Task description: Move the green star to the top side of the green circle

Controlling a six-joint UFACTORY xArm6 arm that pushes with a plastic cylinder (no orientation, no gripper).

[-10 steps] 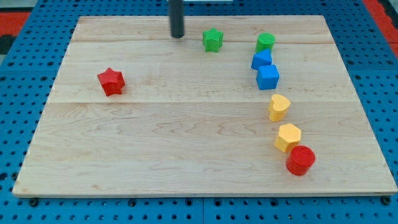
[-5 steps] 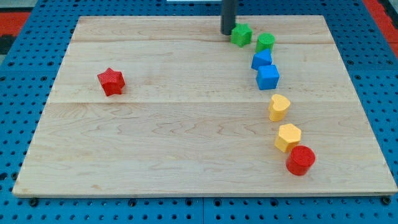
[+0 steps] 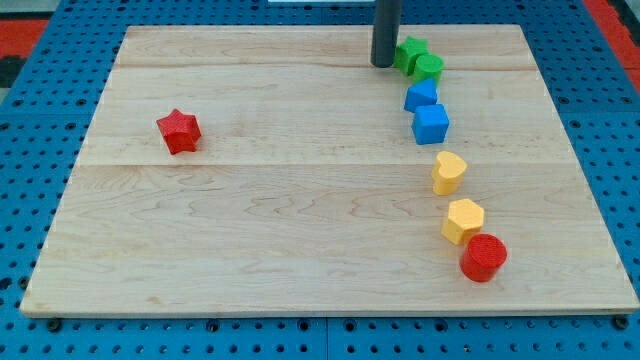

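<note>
The green star (image 3: 408, 51) lies near the view's top, touching the green circle (image 3: 429, 68) on the circle's upper left side. My tip (image 3: 383, 64) stands right against the star's left side, on the wooden board (image 3: 250, 200). The dark rod rises from the tip out of the view's top edge.
Two blue blocks (image 3: 421, 96) (image 3: 431, 124) sit in a column just below the green circle. Below them come a yellow heart (image 3: 449, 172), a yellow hexagon (image 3: 464, 220) and a red circle (image 3: 484, 257). A red star (image 3: 179, 131) lies at the view's left.
My tip swept to the view's right along the top of the board and pushed the green star right until it touched the green circle.
</note>
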